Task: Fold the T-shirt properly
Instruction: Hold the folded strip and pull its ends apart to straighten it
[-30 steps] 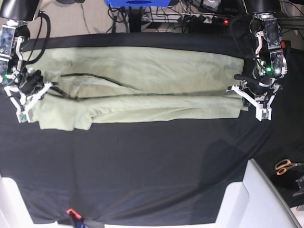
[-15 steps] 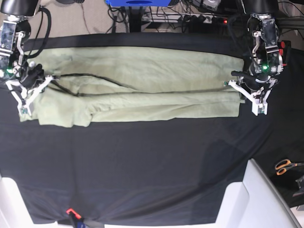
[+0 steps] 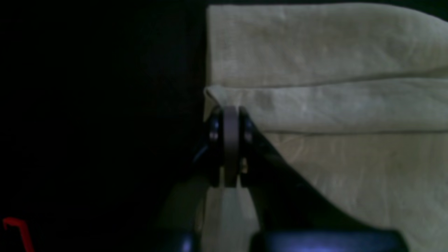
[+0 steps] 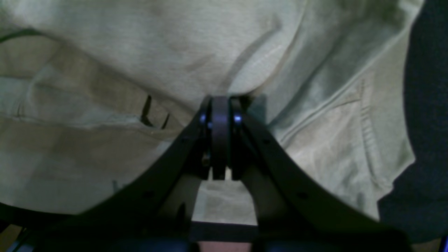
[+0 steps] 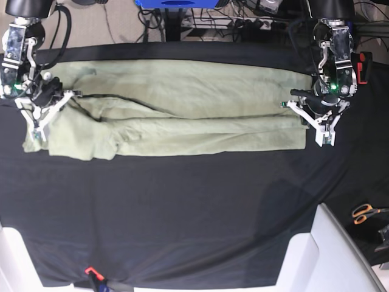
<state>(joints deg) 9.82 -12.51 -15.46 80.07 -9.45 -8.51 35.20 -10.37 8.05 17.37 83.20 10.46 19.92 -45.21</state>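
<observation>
The T-shirt (image 5: 176, 115) lay stretched sideways across the far part of the worktop (image 5: 182, 219), on a black cloth (image 5: 152, 201) that covered it. The shirt was folded lengthwise into a long band, with an upper layer doubled over toward the near edge and a dark crease running along its middle. Its sleeve end bunched up at the left of the base view, and its straight hem lay at the right.

The left hand (image 5: 320, 121), at the right of the base view, was closed on the shirt's hem end. In the left wrist view, the left hand (image 3: 230, 115) had its jaws pressed together, pinching a folded corner of the fabric (image 3: 315, 105) beside the black cloth (image 3: 98, 105).

The right hand (image 5: 41, 118), at the left of the base view, was closed on the sleeve end. From the right wrist view, the right hand (image 4: 219, 105) had its jaws shut tight, with a gathered pleat of the shirt (image 4: 140, 52) caught between them.

A pair of orange-handled scissors (image 5: 366, 212) lay off to the right, well apart from the shirt.
</observation>
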